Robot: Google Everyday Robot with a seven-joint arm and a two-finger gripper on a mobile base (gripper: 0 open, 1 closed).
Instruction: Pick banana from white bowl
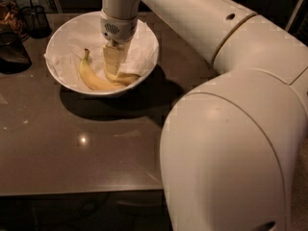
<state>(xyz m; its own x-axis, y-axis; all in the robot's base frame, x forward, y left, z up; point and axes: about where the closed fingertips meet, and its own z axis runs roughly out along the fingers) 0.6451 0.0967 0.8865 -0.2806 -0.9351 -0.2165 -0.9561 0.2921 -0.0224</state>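
The white bowl (65, 30) stands on the dark table at the back left, lined with crumpled white paper. A yellow banana (94, 81) lies in it, stem pointing up at the left, its right end under the gripper. My gripper (114, 69) reaches straight down into the bowl and sits on or just over the banana's right half. The banana's right end is partly hidden by it. I see no second banana.
A dark wire-mesh cup (36, 18) stands at the back left beside the bowl, and a dark object (12, 52) lies left of the bowl. My arm's large white body (226, 143) fills the right foreground. The brown table (82, 153) has its front edge near the bottom.
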